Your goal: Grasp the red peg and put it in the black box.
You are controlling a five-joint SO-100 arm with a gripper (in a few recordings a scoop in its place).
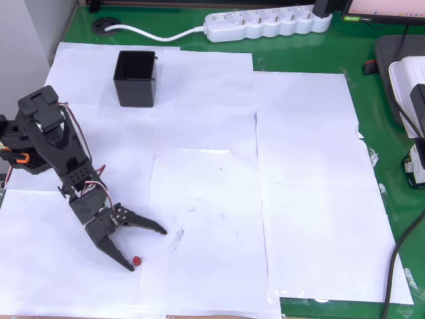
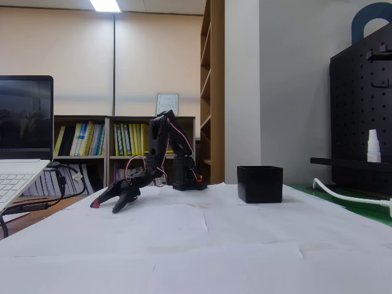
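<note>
The end effector (image 1: 147, 249) sits low on the paper-covered worktop (image 1: 305, 199), jaws spread wide, empty. The red peg (image 1: 136, 261) lies just beside one fingertip. The black box (image 1: 136, 78) stands well apart.

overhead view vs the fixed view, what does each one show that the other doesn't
Overhead view alone: the white paper sheets laid out over the green table, the power strip behind, and the opening of the black box from above. It also shows the red peg lying right at the tip of one finger of the open hand.

Fixed view alone: bookshelves, a laptop, a pegboard, and the hand low over the paper.

Both: arm, box, peg.
</note>
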